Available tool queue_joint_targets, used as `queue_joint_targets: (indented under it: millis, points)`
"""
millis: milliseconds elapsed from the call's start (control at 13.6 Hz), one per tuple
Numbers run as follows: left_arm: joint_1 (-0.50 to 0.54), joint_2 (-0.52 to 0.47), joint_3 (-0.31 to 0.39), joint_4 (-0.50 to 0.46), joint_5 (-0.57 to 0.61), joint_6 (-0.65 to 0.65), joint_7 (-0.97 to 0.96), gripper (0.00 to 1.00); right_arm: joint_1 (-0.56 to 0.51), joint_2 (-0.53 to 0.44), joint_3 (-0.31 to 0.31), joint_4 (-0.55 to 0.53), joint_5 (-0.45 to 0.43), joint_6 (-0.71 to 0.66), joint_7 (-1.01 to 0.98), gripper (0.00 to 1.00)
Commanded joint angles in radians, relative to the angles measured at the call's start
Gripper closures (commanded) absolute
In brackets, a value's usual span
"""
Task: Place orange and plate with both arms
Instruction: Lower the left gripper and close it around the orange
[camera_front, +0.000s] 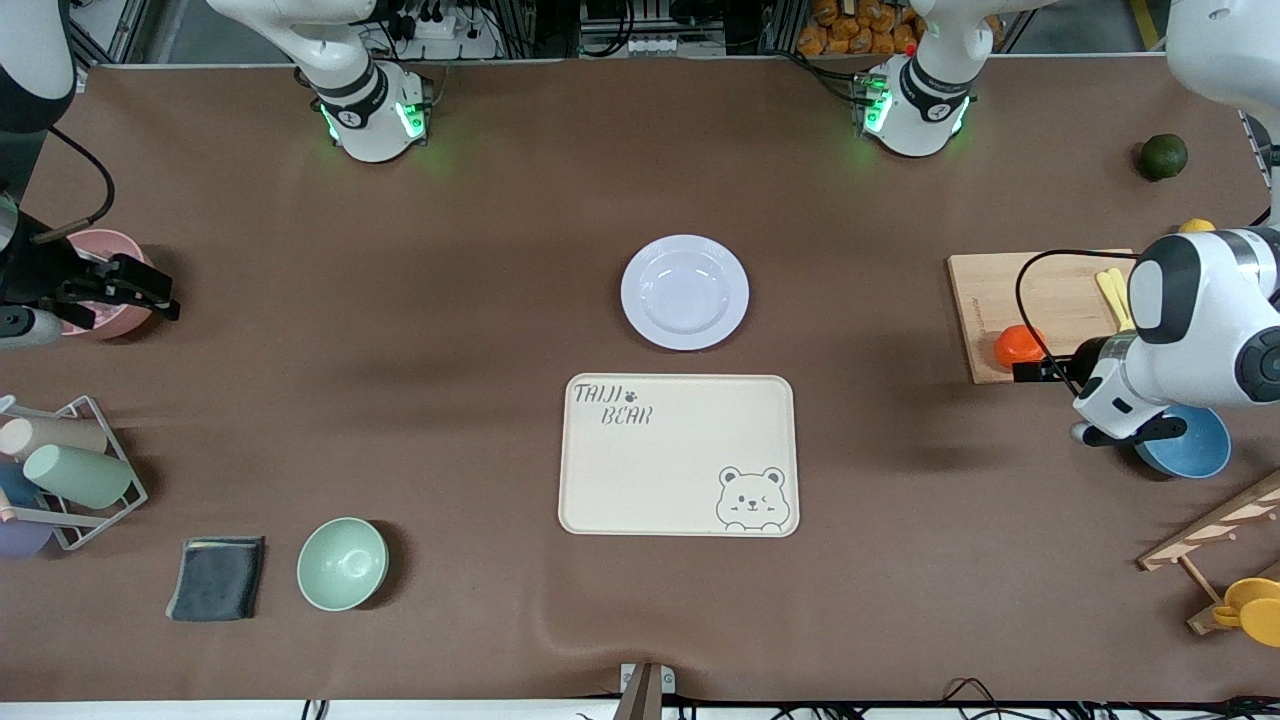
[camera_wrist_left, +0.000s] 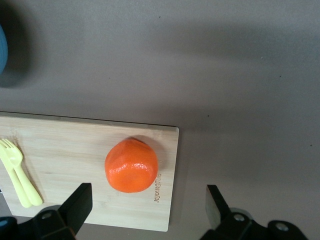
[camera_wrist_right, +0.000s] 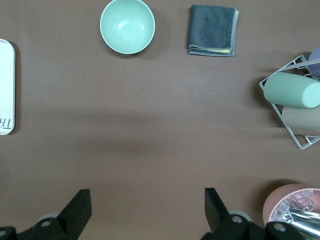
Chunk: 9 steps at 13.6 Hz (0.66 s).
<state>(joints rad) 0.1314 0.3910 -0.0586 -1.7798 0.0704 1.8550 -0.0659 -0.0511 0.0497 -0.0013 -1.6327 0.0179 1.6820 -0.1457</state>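
The orange (camera_front: 1018, 347) sits on a wooden cutting board (camera_front: 1040, 300) toward the left arm's end of the table. It also shows in the left wrist view (camera_wrist_left: 131, 165), near the board's (camera_wrist_left: 75, 150) corner. My left gripper (camera_front: 1028, 372) (camera_wrist_left: 148, 201) is open and hovers high above the board's edge beside the orange, touching nothing. The lavender-white plate (camera_front: 685, 292) lies empty at mid-table. My right gripper (camera_front: 155, 297) (camera_wrist_right: 147, 205) is open and empty over bare table by a pink bowl (camera_front: 105, 280), and waits there.
A beige bear tray (camera_front: 680, 470) lies nearer the camera than the plate. A yellow fork (camera_wrist_left: 17, 172) lies on the board. A blue bowl (camera_front: 1190, 445), dark green fruit (camera_front: 1163, 156), green bowl (camera_front: 342, 563), grey cloth (camera_front: 217, 578) and cup rack (camera_front: 70, 480) stand around.
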Motion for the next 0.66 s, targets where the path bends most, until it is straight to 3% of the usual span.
queue_joint_targets:
  millis: [0, 590]
  points:
    - [0.010, -0.017, -0.009, -0.038, 0.038, 0.018, 0.008, 0.00, 0.007, -0.001, 0.000, 0.011, -0.012, -0.013, 0.026, 0.00]
    - [0.017, -0.083, -0.015, -0.277, 0.135, 0.248, 0.271, 0.00, 0.007, -0.001, 0.000, 0.013, -0.010, -0.013, 0.031, 0.00]
